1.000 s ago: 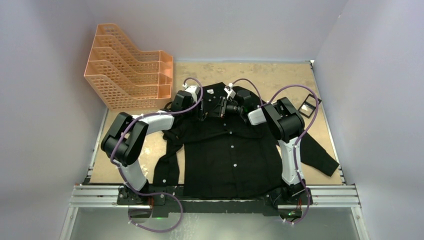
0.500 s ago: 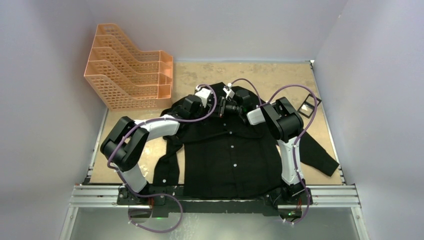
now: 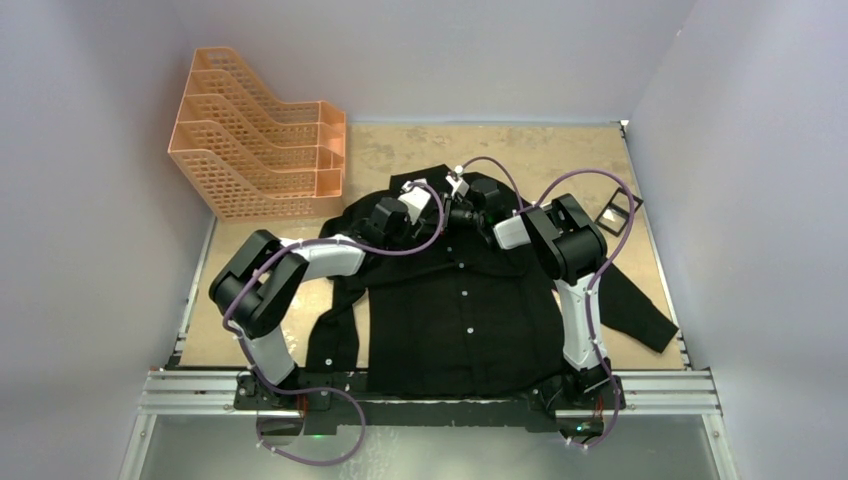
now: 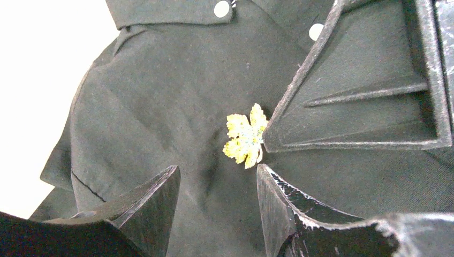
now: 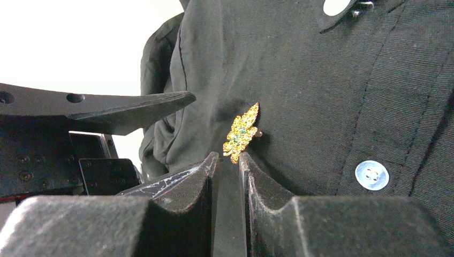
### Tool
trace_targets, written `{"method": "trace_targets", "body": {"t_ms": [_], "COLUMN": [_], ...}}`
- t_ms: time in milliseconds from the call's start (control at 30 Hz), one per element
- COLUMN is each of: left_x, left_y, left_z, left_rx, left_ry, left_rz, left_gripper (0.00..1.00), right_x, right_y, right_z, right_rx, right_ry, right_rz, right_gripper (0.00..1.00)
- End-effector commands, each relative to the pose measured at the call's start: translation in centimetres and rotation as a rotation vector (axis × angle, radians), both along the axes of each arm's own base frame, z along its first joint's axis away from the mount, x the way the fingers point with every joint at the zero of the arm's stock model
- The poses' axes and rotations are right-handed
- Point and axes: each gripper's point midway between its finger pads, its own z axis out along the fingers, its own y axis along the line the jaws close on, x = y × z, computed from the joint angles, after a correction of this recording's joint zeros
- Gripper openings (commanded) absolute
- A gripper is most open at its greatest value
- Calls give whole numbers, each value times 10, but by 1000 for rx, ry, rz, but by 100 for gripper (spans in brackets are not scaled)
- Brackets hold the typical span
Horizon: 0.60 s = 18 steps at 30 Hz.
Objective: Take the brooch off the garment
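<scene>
Left end effector [image 4: 217, 211] is being held open just above the garment [image 4: 160, 96], its two fingers spread well apart with only black cloth showing between them (nothing is being gripped there). The brooch [image 4: 245, 135], a golden-yellow leaf, is being shown pinned to the upper front of the garment, just beyond the gap between those fingers and below the collar.

The right end effector [image 5: 228, 171] is being brought against the brooch from the opposite side. Its fingers are being held almost together, with only a narrow slit between them, and the lower tip of the leaf is sitting right at the mouth of that slit. From the right wrist view the brooch is being seen nearly edge-on and tilted off the cloth. Whether its edge is actually being pinched cannot be told, though in the left wrist view one finger's tip appears to be touching it. A white button [image 5: 372, 175] is lying on the cloth near the right fingers.

In the top view the garment is being shown spread flat on the table [image 3: 400, 145], collar away from the arm bases, with both wrists meeting over the collar area. An orange file rack [image 3: 262, 145] is standing at the far left corner, apart from the garment.
</scene>
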Motion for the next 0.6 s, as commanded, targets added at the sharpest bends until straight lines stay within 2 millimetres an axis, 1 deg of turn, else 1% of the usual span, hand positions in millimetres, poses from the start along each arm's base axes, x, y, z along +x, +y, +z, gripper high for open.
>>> {"method": "trace_targets", "body": {"t_ms": [0, 267, 433, 567], "left_x": [7, 9, 12, 16], "left_y": [-4, -13, -11, -11], "left_z": [5, 2, 0, 2], "left_rx": [11, -15, -2, -7], "left_ry": [-70, -73, -85, -102], "left_rz": [-20, -41, -24, -16], "left_gripper": [53, 53, 52, 49], "right_x": [7, 9, 10, 10], "right_y": [7, 8, 8, 8], "right_z": [21, 28, 31, 33], "right_rx": [29, 32, 33, 32], "right_ry": [-46, -54, -58, -59], "right_rz": [16, 15, 14, 11], "right_gripper": [24, 24, 24, 24]}}
